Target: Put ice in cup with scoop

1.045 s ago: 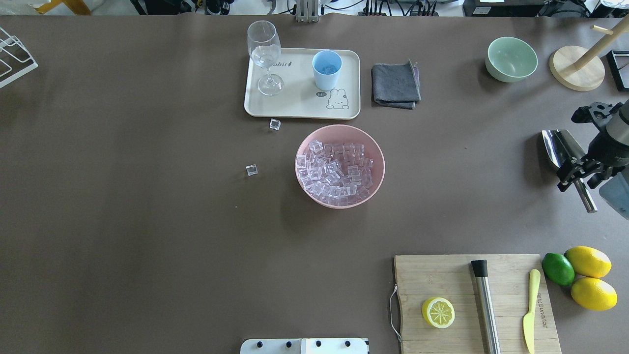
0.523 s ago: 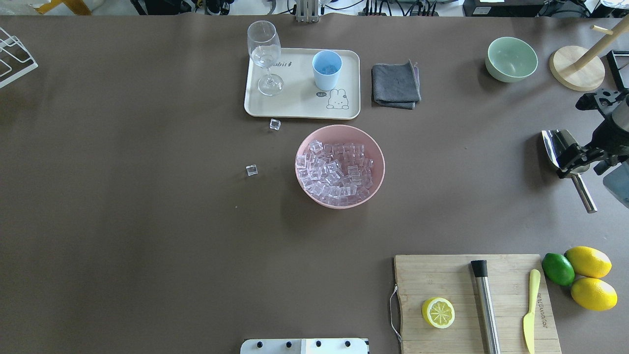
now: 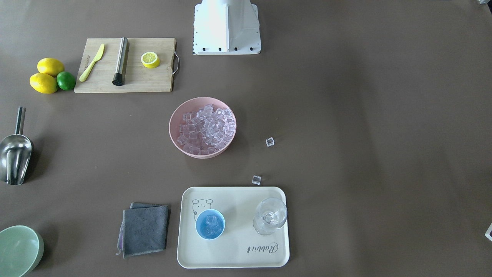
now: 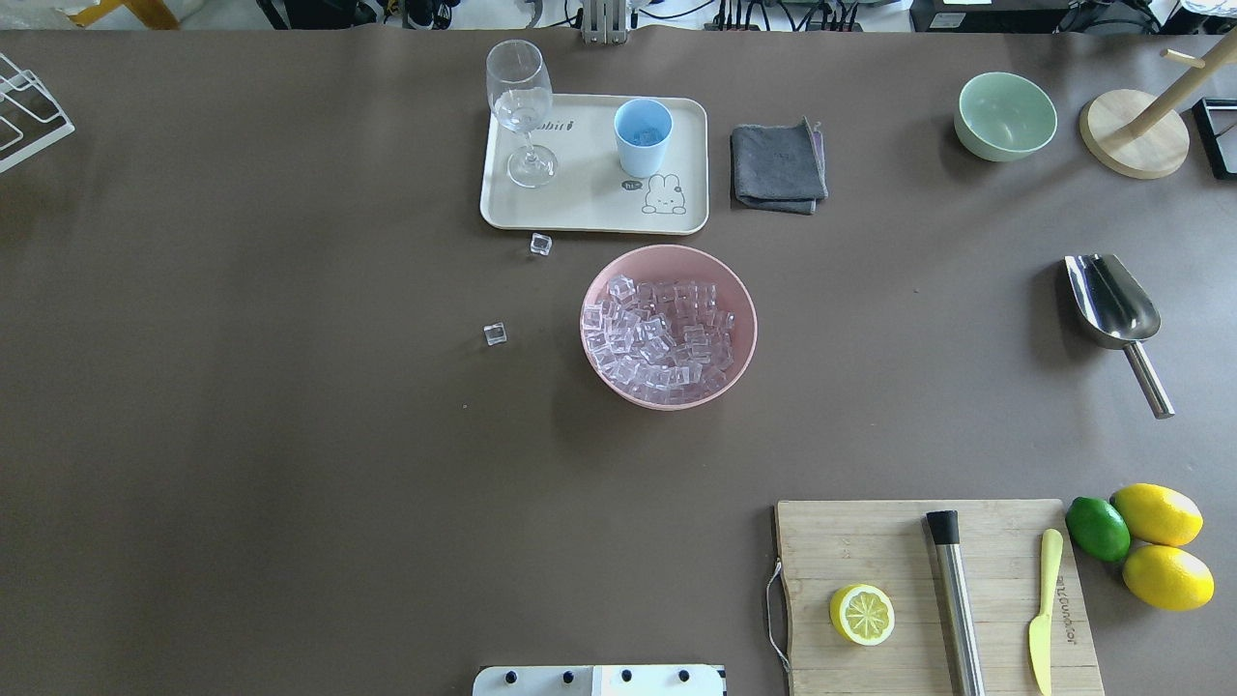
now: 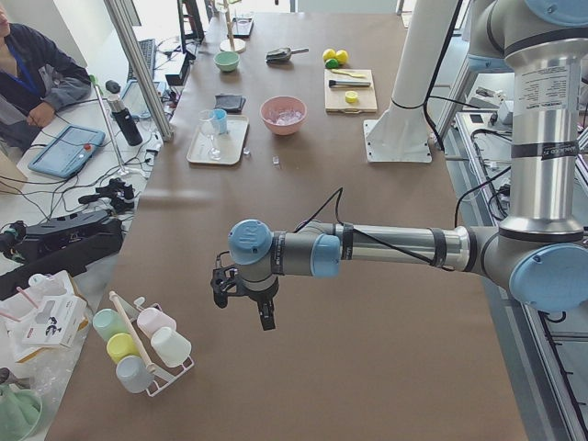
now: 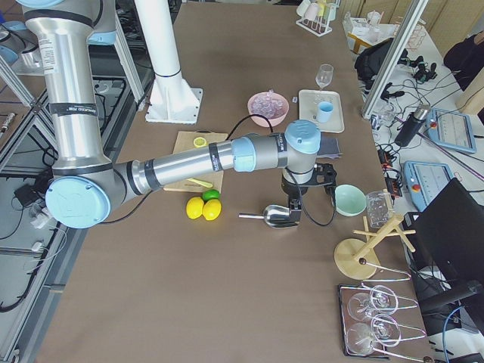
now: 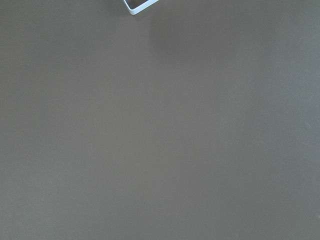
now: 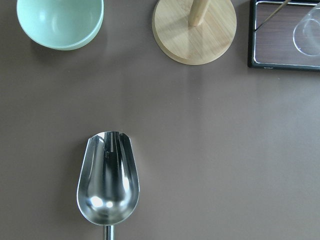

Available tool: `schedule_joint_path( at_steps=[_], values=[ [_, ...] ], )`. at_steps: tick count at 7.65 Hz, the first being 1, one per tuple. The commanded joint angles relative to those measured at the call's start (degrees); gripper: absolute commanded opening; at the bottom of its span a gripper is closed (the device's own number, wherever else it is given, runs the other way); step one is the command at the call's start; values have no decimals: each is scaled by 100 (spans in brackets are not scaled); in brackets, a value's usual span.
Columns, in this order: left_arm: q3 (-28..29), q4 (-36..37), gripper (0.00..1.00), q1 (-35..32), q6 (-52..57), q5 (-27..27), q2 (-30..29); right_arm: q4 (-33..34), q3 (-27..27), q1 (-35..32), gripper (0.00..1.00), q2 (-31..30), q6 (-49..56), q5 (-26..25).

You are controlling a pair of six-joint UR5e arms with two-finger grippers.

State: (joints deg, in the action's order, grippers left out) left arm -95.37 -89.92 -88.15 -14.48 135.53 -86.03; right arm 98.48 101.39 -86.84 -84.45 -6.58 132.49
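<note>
The steel scoop [image 4: 1111, 304] lies empty on the table at the right, handle toward the robot; it also shows in the right wrist view [image 8: 107, 180] and the front view [image 3: 14, 157]. The light-blue cup [image 4: 643, 135] stands on the cream tray [image 4: 580, 208] and holds a few ice cubes [image 3: 210, 225]. The pink bowl [image 4: 739, 290] is full of ice [image 4: 662, 333]. Two loose cubes [image 4: 540, 245] [image 4: 495, 333] lie on the table. My right gripper [image 6: 296, 212] hangs above the scoop, apart from it; it is open. My left gripper [image 5: 265, 317] hovers far left; it is open.
A stemmed glass [image 4: 522, 106] stands on the tray beside the cup. A grey cloth [image 4: 778, 166], a green bowl [image 4: 1005, 116] and a wooden stand [image 4: 1136, 135] sit at the back right. A cutting board [image 4: 870, 551] with lemon half, steel cylinder and knife lies front right, beside lemons [image 4: 1155, 512].
My right gripper, which was over the scoop's handle, has risen out of the overhead view. The scoop stays on the table.
</note>
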Motion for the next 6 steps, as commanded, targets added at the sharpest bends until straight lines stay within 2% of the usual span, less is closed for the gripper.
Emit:
schedule_joint_path(
  at_steps=[1, 6],
  values=[
    [1, 9, 99, -9, 6, 9, 7, 567, -23, -483, 100, -368, 913, 22],
    [10, -17, 99, -9, 6, 9, 7, 602, -102, -483, 100, -519, 852, 162]
  ],
)
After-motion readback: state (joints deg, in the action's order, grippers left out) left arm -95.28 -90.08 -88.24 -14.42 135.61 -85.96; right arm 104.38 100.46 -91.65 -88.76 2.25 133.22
